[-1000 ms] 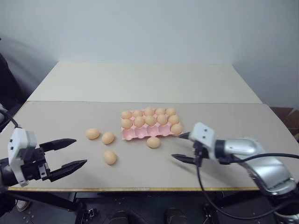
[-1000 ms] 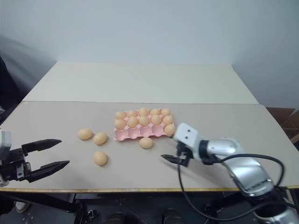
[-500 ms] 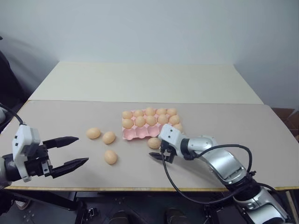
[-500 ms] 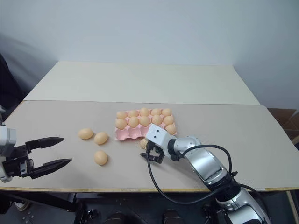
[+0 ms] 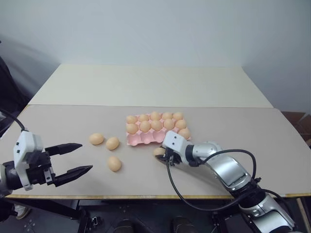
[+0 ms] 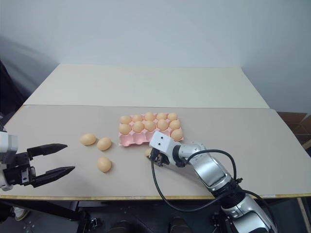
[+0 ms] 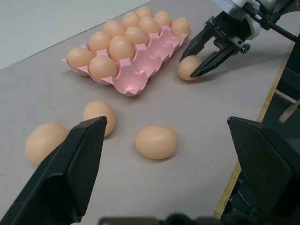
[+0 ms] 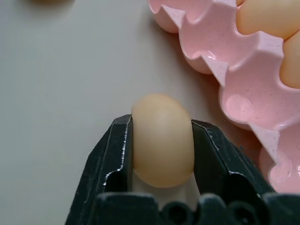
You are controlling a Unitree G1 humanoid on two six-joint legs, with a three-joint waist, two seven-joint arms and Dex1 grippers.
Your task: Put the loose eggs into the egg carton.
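The pink egg carton [image 5: 146, 139] lies mid-table. Its two far rows are filled with several eggs, and its near row has one egg at the right end. Just in front of that row, my right gripper [image 5: 161, 154] is shut on a loose egg [image 8: 162, 138], which rests low at the table with a black finger [image 8: 115, 154] on each side. Three more loose eggs [image 5: 96, 139] [image 5: 112, 143] [image 5: 114, 163] lie left of the carton. Near the table's front left edge, my left gripper [image 5: 85, 157] hangs open and holds nothing.
The grey tabletop [image 5: 233, 131] runs wide on both sides of the carton, with a lighter table section [image 5: 146, 85] behind it up to the wall. The front edge [image 5: 146, 196] is close under both arms.
My right gripper has swung left to the egg in front of the carton and has shut on it. The left gripper has kept its place.
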